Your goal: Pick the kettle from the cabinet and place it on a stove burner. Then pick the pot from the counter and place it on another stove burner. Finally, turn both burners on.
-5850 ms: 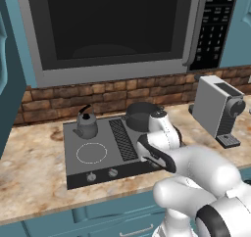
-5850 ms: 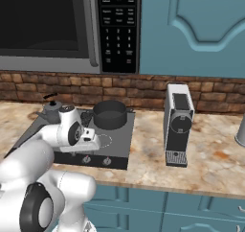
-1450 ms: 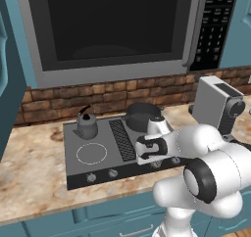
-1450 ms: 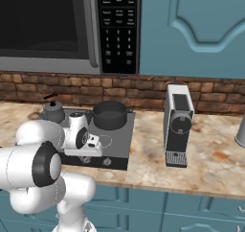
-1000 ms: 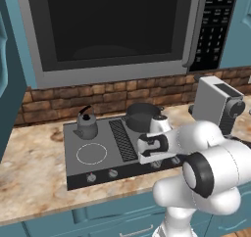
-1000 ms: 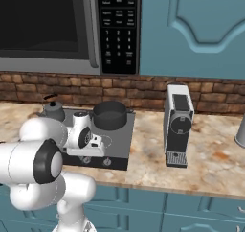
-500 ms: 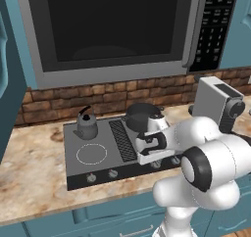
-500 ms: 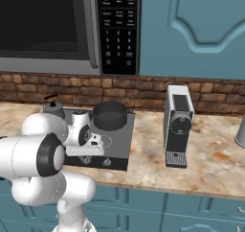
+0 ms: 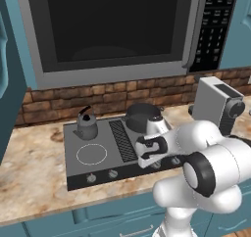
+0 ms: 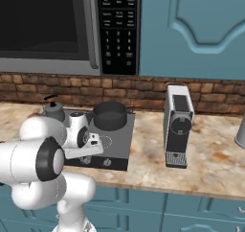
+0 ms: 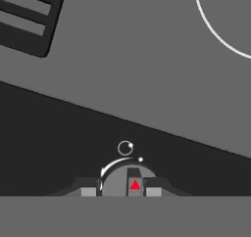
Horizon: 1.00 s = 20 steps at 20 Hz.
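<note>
From my station, the kettle (image 9: 87,125) sat on the back left burner and the pot (image 9: 142,117) on the back right one, each on its own ring, so I judged both placements done and only the knobs left. That explained why I had the hand low at the cooktop's (image 9: 98,168) front edge, wrist bent down toward the dark front strip. In the hand view the gripper (image 11: 121,192) was narrowed to a small gap, its two fingers on either side of a round knob (image 11: 126,178) with a red marker. It looked pinched on that knob, though I could not confirm firm contact. The front left burner (image 9: 91,154) stayed bare.
</note>
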Motion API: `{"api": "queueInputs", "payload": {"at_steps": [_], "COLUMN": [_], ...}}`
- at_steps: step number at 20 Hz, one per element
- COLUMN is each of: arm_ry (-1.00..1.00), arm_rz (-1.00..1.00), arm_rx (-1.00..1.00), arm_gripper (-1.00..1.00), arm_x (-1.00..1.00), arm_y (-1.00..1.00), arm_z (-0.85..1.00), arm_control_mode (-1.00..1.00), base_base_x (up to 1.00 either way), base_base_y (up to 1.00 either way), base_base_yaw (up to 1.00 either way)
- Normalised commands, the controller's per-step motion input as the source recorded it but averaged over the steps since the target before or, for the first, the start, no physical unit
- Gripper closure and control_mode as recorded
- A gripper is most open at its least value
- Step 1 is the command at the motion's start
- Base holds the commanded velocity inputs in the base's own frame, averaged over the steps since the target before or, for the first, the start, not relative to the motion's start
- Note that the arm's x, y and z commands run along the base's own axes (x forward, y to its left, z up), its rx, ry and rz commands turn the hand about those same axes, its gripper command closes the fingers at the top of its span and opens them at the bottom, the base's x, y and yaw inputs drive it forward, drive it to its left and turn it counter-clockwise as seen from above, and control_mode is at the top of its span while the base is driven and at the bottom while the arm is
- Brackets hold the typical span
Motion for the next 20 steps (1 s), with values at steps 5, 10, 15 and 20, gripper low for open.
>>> {"api": "queueInputs", "payload": {"at_steps": [5, 10, 15, 20], "arm_ry": [-0.05, -0.01, -0.02, -0.02], "arm_rz": [0.23, 0.25, 0.25, 0.21], "arm_rx": [0.0, 0.02, 0.01, 0.0], "arm_gripper": [1.0, 1.0, 1.0, 1.0], "arm_x": [-0.31, -0.14, -0.09, -0.29], "arm_y": [0.0, 0.0, 0.0, -0.01], "arm_z": [-0.58, -0.58, -0.59, -0.65], "arm_control_mode": [-1.0, -1.0, -1.0, -1.0], "base_base_x": [0.0, 0.0, 0.0, 0.0], "base_base_y": [0.0, 0.0, 0.0, 0.0], "base_base_yaw": [0.0, 0.0, 0.0, 0.0]}}
